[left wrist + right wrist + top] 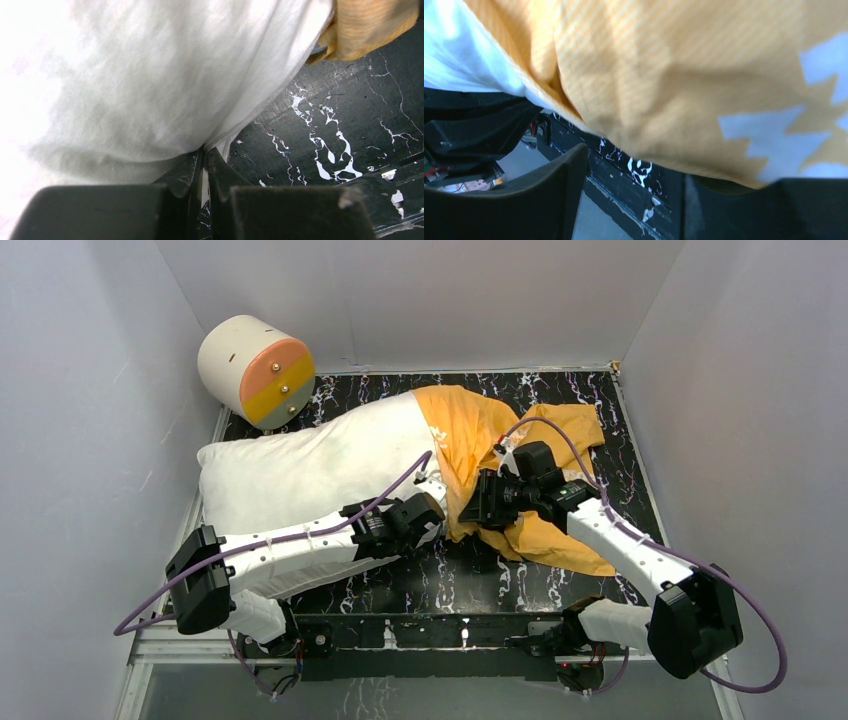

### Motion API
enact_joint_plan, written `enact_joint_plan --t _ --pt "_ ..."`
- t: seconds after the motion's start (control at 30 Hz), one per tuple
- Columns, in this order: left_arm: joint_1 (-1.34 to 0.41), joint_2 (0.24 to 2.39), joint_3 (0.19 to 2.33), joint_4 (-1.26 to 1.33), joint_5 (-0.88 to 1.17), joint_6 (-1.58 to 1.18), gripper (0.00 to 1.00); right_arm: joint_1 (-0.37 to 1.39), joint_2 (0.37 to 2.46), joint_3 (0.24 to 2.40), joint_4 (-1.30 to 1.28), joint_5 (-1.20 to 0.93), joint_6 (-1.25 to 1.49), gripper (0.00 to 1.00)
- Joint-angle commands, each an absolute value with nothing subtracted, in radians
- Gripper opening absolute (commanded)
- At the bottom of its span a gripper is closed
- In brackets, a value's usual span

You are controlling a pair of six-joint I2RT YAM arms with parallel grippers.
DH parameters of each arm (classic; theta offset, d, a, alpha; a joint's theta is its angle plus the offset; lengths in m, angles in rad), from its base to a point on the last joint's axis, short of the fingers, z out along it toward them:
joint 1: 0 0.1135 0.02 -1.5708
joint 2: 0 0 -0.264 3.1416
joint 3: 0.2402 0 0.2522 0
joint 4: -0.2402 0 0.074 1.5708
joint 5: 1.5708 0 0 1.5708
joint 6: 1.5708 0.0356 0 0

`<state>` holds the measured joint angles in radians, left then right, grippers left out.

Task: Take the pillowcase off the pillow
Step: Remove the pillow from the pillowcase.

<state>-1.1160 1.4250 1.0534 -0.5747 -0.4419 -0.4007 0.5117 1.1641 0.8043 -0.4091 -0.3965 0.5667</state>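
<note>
Stripping is half done: the left tool [205, 152] pinches the pillow [310, 465], while the right tool [634, 167] gapes at the pillowcase [470, 430]. Next, I reckon, it must clamp and pull away.

Robot lab test booth: bare white walls [420, 300], black marbled table [470, 585], bolted-down cabled arms [290, 555].

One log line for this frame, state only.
pillowcase: orange face out, bunched over right end of pillow | left tool: shut on pillow edge | right tool: open, at pillowcase
</note>
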Motion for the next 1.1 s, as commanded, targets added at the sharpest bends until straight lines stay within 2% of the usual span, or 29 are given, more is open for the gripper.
enact_joint_plan --t 0.0,0.1,0.33,0.53,0.6,0.73,0.83,0.93,1.07 --pt "-1.111 1.382 1.036 -0.579 -0.465 -0.414 0.0 0.551 1.176 0.809 -0.196 -0.451 0.596 0.52" --pt "-1.107 1.376 1.037 -0.576 -0.465 -0.431 0.0 0.59 1.163 0.8 -0.182 -0.501 0.586 0.45" --pt "-1.093 1.382 1.066 -0.561 -0.444 -0.454 0.0 0.613 1.101 0.692 -0.136 -0.632 0.621 0.48" --pt "-1.074 1.378 1.057 -0.537 -0.415 -0.469 0.0 0.637 1.176 0.596 0.124 -0.677 0.772 0.49" --pt "-1.067 1.378 1.054 -0.531 -0.408 -0.475 0.0 0.68 1.24 0.602 0.131 -0.599 0.787 0.47" --pt "-1.06 1.369 1.048 -0.529 -0.403 -0.483 0.0 0.828 1.307 0.675 -0.029 -0.235 0.771 0.44" --pt "-1.056 1.353 1.041 -0.53 -0.411 -0.489 0.0 0.863 1.296 0.698 -0.078 -0.156 0.77 0.45" --pt "-1.054 1.331 1.031 -0.532 -0.429 -0.492 0.0 0.865 1.216 0.701 -0.112 -0.125 0.775 0.53" --pt "-1.047 1.303 1.017 -0.548 -0.474 -0.517 0.0 0.862 1.081 0.729 -0.253 0.032 0.819 0.69"
